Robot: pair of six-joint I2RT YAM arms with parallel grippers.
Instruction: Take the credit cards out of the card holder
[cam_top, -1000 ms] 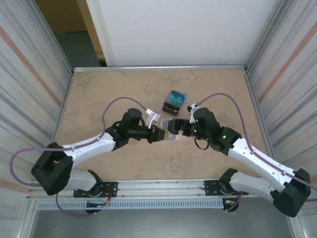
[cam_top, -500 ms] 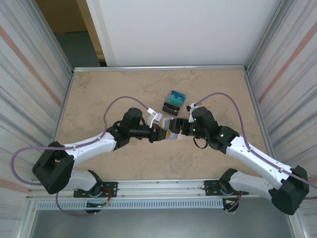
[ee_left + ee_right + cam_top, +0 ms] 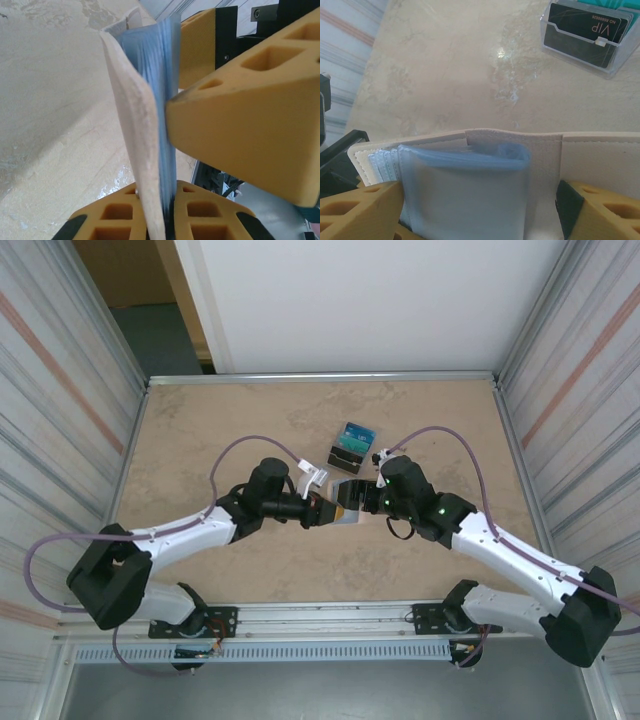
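The opened holder (image 3: 347,503) is pinched mid-table (image 3: 200,430) in the closed left gripper (image 3: 328,510). The right gripper (image 3: 364,498) is spread wide astride its blue sleeves (image 3: 465,195), perhaps touching one side. Cards (image 3: 353,444) are stacked in a clear tray (image 3: 615,65) nearer the far edge, with bare tabletop all around.

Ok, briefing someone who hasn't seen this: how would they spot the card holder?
At the middle of the table, the left gripper and right gripper meet. The card holder is pinched in the left one: a beige folding wallet with pale blue sleeves, unlike the clear box of dark and teal cards behind.
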